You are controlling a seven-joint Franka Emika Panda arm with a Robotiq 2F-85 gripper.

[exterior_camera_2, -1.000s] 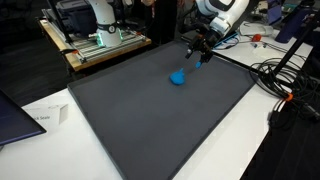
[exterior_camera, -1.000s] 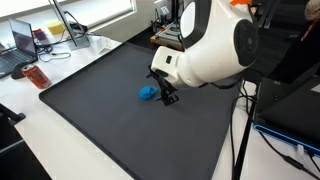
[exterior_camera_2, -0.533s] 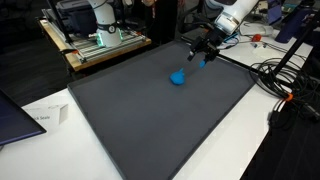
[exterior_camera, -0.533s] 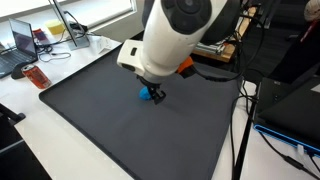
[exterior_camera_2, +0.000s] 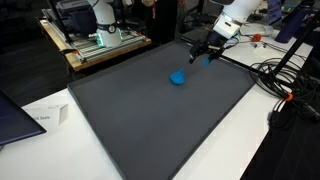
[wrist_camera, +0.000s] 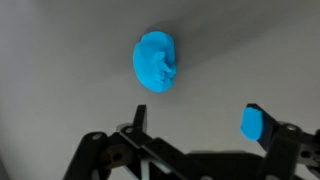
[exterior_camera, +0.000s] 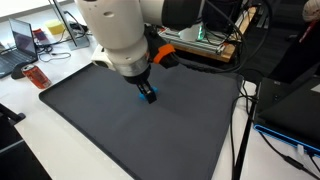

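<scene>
A small lumpy blue object (exterior_camera_2: 178,77) lies on the dark grey mat (exterior_camera_2: 150,120). It also shows in the wrist view (wrist_camera: 155,62) and, partly covered by the arm, in an exterior view (exterior_camera: 146,96). My gripper (exterior_camera_2: 206,54) hangs above the mat near its far edge, a short way from the blue object and not touching it. In the wrist view the gripper (wrist_camera: 197,122) is open and empty, with a blue pad on one fingertip and bare mat between the jaws.
A white table (exterior_camera_2: 250,150) carries the mat. A laptop (exterior_camera: 22,40) and a red item (exterior_camera: 37,76) sit beside the mat. A sheet of paper (exterior_camera_2: 45,118) lies near the front corner. Cables (exterior_camera_2: 285,85) trail off one side. A bench with equipment (exterior_camera_2: 100,40) stands behind.
The arm has swung across the exterior view and the gripper has turned, staying near the blue object. The blue object has not moved. The jaws stay open.
</scene>
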